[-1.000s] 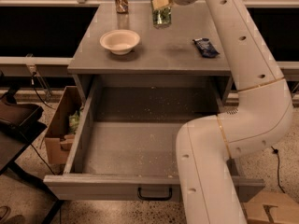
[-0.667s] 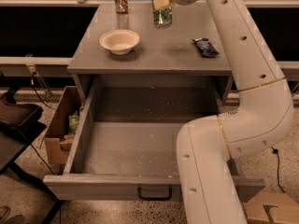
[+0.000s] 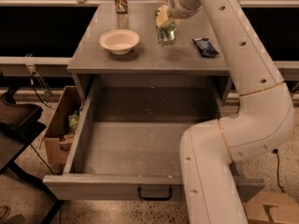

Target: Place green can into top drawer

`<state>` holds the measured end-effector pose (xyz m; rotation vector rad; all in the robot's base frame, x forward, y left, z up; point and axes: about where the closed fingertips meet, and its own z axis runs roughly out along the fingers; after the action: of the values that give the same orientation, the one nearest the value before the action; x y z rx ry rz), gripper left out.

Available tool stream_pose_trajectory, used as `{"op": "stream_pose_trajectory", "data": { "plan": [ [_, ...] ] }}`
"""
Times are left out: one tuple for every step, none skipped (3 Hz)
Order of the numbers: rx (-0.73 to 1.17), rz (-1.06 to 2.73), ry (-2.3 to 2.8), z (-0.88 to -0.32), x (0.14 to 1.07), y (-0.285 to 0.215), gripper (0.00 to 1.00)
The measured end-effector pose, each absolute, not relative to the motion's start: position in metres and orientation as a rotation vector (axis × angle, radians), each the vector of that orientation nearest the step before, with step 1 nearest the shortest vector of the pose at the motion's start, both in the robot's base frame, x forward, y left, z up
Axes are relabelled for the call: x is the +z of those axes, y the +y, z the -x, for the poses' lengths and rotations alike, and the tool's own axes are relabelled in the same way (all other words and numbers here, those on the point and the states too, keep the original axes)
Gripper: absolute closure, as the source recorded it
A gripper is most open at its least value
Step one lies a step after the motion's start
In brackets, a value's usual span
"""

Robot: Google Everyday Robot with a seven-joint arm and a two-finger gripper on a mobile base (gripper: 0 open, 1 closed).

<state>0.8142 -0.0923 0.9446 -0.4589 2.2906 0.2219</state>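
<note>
Green can (image 3: 167, 32) is pinched at its upper part by the gripper (image 3: 163, 19), above the grey cabinet top (image 3: 140, 57).

Item, gripper (image 3: 163, 18): shifted slightly down and forward above the cabinet top (image 3: 140, 57), nearer the top drawer (image 3: 140, 148). Item, green can (image 3: 167, 31): moved likewise, clasped at its upper end.

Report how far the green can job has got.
Done: the top drawer stands pulled open. In hand: the gripper is closed on the top of the green can, over the countertop between the bowl and the blue packet. Left: carry the can forward over the drawer, lower it in and release.
</note>
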Motion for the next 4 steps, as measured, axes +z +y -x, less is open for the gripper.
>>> {"op": "stream_pose_trajectory", "data": {
  "plan": [
    [0.159, 0.486, 2.445, -0.764, 0.923, -0.109, 1.00],
    [0.050, 0.465, 2.488, -0.724, 0.946, -0.135, 1.00],
    [-0.028, 0.459, 2.485, -0.696, 0.979, -0.152, 1.00],
    [-0.068, 0.476, 2.489, -0.674, 1.001, -0.163, 1.00]
  ]
}}
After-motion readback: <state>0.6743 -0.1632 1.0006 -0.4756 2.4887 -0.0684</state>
